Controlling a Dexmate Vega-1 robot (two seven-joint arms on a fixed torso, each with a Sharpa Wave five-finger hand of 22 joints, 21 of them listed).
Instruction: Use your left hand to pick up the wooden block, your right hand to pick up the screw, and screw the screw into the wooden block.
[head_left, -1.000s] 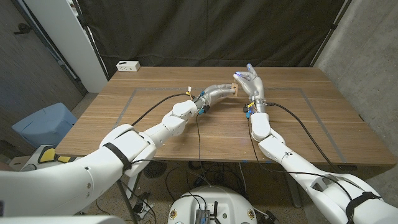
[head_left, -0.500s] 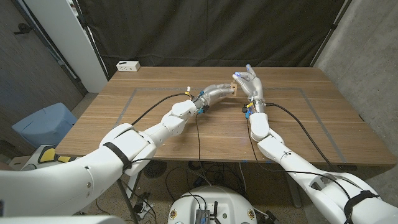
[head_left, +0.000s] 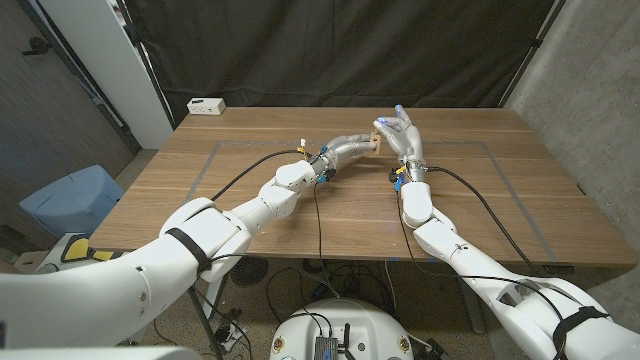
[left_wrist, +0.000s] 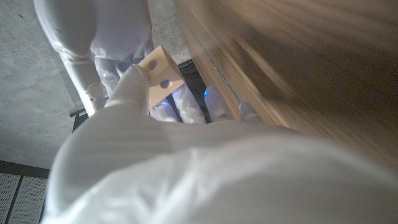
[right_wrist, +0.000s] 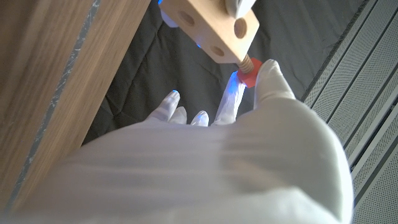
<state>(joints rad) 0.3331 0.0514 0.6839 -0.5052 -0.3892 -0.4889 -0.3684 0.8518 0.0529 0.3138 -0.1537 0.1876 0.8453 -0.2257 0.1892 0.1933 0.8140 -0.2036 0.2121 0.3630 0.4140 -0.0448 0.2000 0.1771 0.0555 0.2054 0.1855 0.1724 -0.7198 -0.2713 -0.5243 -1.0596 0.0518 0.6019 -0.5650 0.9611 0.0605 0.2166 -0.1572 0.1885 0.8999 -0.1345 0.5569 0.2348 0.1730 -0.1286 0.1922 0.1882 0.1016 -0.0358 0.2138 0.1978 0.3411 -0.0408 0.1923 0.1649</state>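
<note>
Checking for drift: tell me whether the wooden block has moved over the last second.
No. In the head view the wooden block sits at the same spot in the left hand's fingers, held above the table, between the left hand and right hand.

Head view is looking evenly lit and sharp, with soft glare sitting on the table (head_left: 250, 200) toward its far edge. Both wrist views are running blurry: the white sleeves up close are smearing out of focus, and blue light is glowing between the fingers.
</note>
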